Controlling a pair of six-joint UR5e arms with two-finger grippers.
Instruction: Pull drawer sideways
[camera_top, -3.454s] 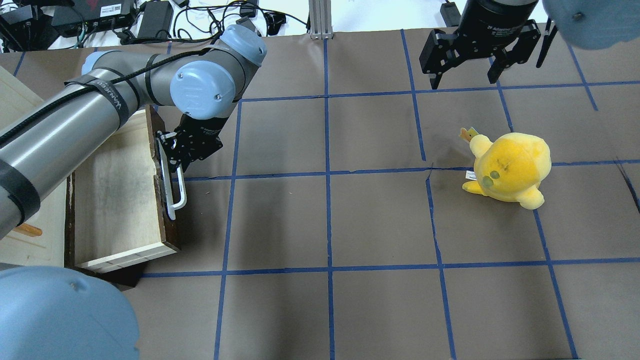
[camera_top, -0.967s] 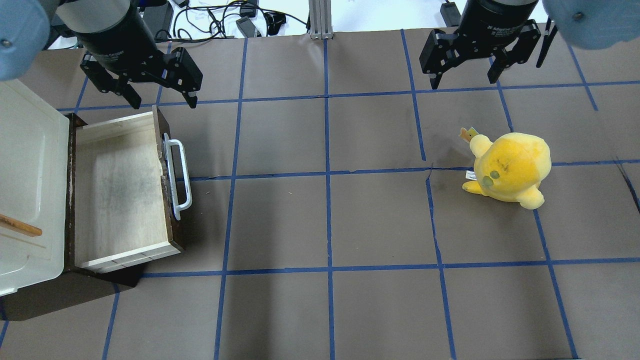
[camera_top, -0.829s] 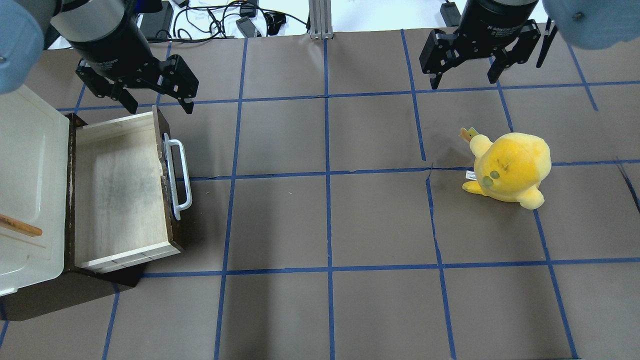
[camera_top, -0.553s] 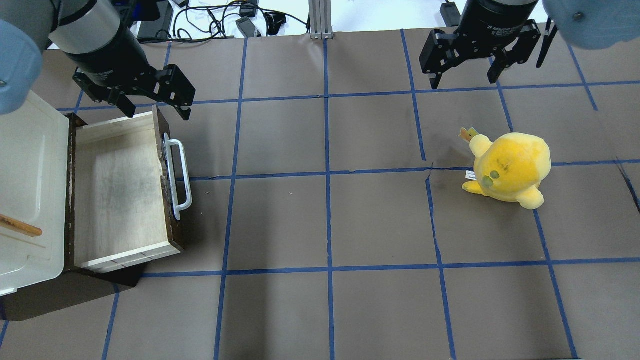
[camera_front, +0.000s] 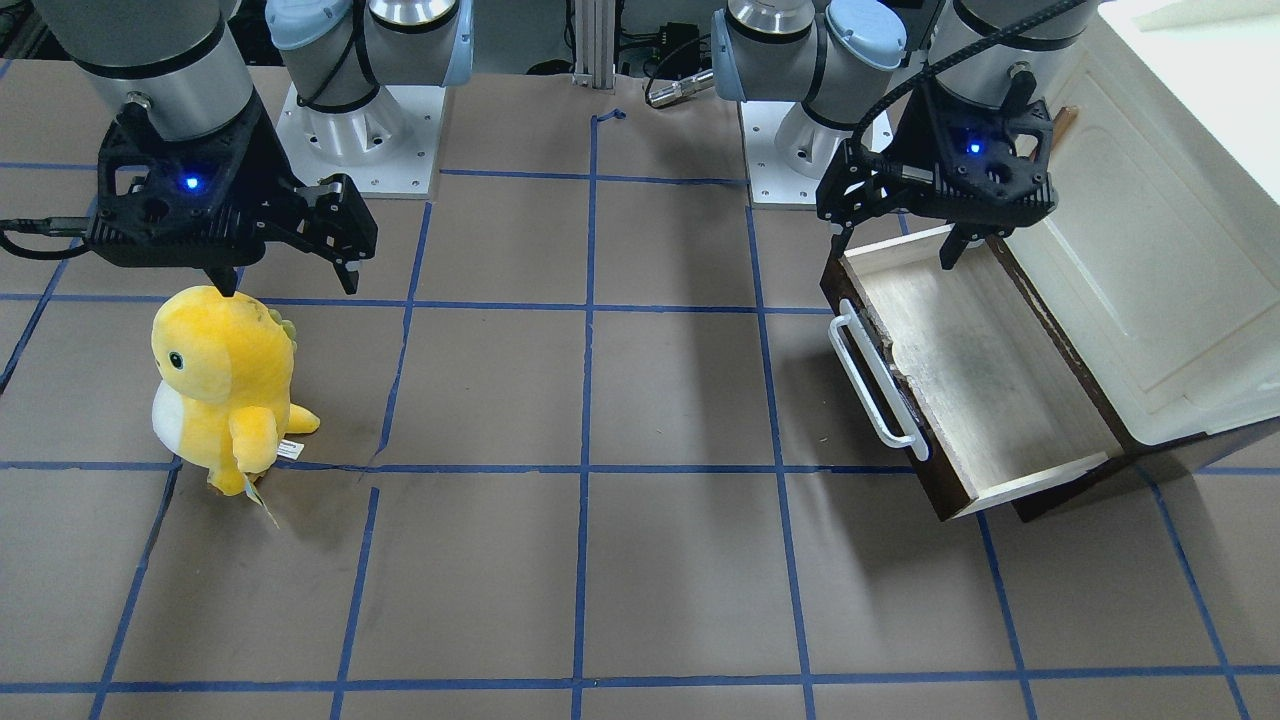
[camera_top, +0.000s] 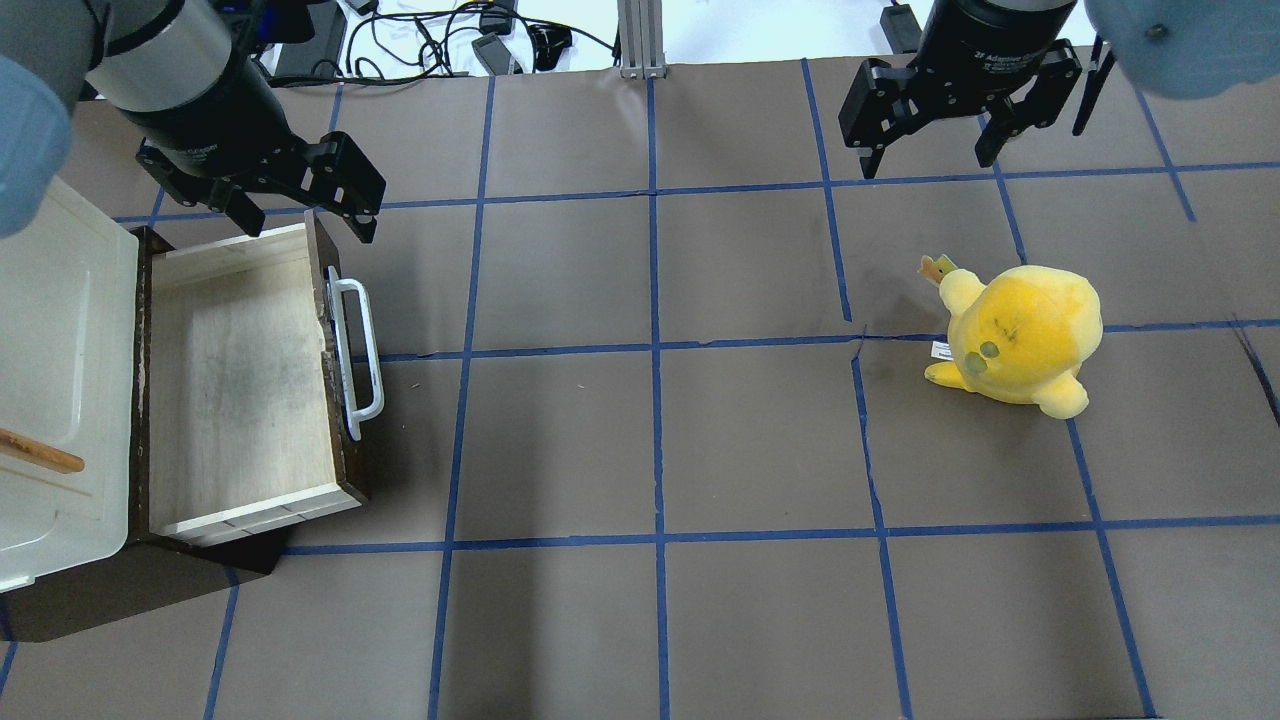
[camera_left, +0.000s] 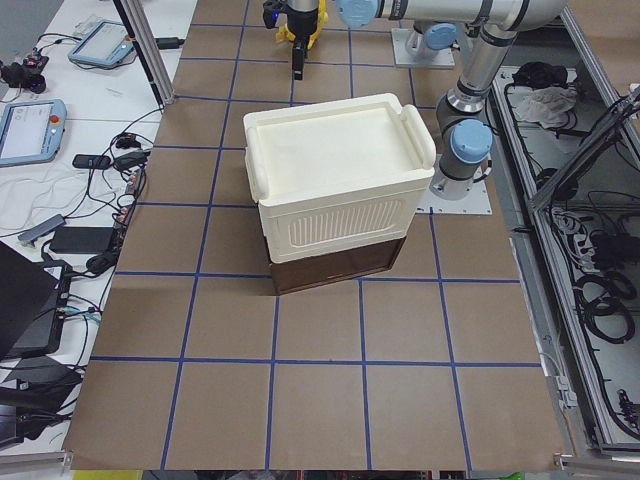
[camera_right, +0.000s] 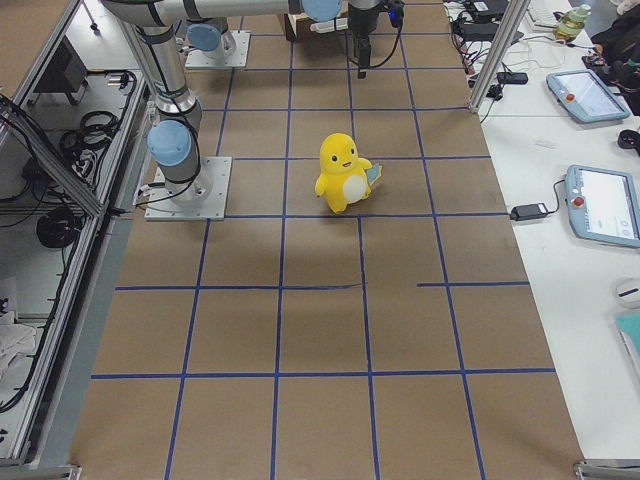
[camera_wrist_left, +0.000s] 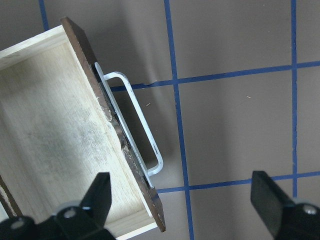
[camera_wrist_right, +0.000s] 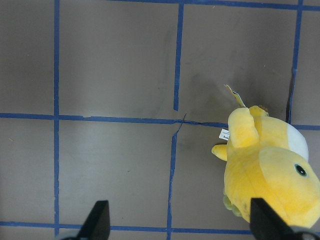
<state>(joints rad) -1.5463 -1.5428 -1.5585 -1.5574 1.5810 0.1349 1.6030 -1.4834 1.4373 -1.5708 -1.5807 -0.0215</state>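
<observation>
drawer (camera_top: 240, 400) open, frame left; left gripper (camera_top: 306, 228) spread, clear of handle (camera_top: 368, 350) as if done; right gripper (camera_top: 927, 165) spread, idle upper right.

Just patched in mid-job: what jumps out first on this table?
The drawer stands pulled open from the cream-white cabinet at the robot's left end of the table, its pale inside empty, with the left gripper open above one end of it. On the other side a yellow plush toy stands alone, the right gripper open nearby, not touching it.
</observation>
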